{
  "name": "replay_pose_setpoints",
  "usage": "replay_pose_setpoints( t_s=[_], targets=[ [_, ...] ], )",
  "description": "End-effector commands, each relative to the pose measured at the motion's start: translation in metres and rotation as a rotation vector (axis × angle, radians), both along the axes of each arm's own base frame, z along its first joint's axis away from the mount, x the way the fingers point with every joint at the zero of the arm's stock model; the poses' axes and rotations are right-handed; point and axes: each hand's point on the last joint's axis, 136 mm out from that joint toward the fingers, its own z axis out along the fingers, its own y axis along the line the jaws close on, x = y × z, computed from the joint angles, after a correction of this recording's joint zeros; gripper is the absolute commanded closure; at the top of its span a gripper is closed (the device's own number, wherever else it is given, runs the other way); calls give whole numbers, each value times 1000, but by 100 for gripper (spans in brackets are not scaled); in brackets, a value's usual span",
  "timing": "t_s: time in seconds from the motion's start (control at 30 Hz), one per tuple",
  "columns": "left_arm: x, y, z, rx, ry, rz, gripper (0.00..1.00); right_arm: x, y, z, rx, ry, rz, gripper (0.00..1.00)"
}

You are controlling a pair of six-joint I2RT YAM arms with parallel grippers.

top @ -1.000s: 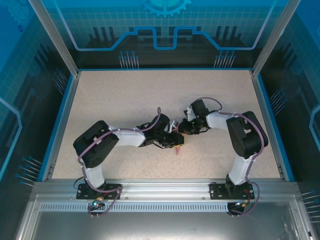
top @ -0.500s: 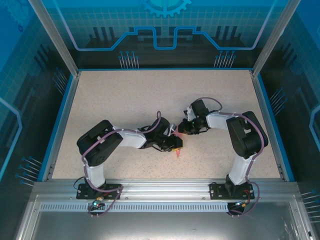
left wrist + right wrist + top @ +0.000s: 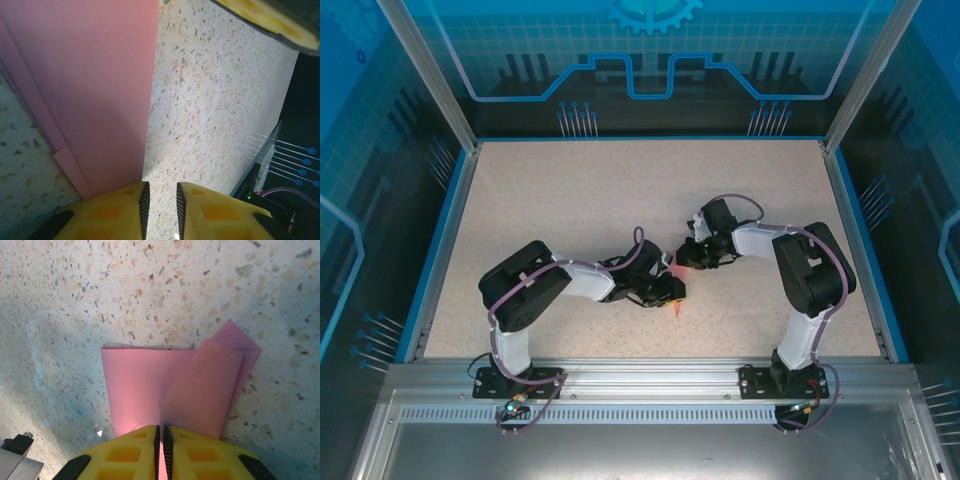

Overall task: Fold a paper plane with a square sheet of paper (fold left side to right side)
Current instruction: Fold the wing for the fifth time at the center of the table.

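Scene: My two arms meet at the middle of the speckled surface point(image 3: 570, 200), a little toward its near edge, inside a blue-walled enclosure point(image 3: 380, 150).

Sheet of paper: The pink sheet of paper point(image 3: 145, 380) lies folded on the surface between my two pincers. From above, its pointed near tip pokes out just near of the left one.

Right pincer: My right pincer point(image 3: 160, 432) comes in from the right and is poised over the sheet. Its yellow fingers point(image 3: 125, 455) stand slightly apart with a sliver of pink showing in the slit between them.

Fold: The right wrist view shows one flat panel with a straight far edge. A second layer slants across its right part, one corner reaching past the panel.

Left pincer: My left pincer point(image 3: 160, 192) reaches in from the left, just near of the right one and low over the surface. Its fingers stand a narrow slit apart, with bare speckled surface showing between them.

Contact: The sheet's long straight edge runs down to the inner corner of the left-hand finger. I cannot tell whether that finger presses on it.

Layers: In the left wrist view, a narrow strip of a lower layer shows along the sheet's left side.

Neighbour: A yellow pad point(image 3: 270, 20) of my right pincer cuts across the top right corner of the left wrist view, off to the right of the sheet's edge.
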Motion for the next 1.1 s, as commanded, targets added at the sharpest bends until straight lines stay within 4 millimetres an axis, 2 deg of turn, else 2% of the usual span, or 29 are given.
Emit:
replay_pose_setpoints(
  t_s=[0.0, 0.2, 0.33, 0.57, 1.07],
  targets=[
    [-26, 17, -34, 103, 106, 6, 78, -14, -7, -13, -79, 37, 22, 85],
    [-37, 26, -49, 167, 137, 29, 87, 0, -7, 34, 25, -128, 6, 86],
    [-39, 26, -55, 181, 146, 32, 92, -14, -6, 51, 91, -182, 26, 89],
    [-39, 27, -55, 186, 145, 37, 95, -41, 5, 40, 155, -136, 90, 90],
    [-41, 30, -57, 201, 154, 39, 98, -23, 16, 9, 123, -96, 125, 90]
  ],
)
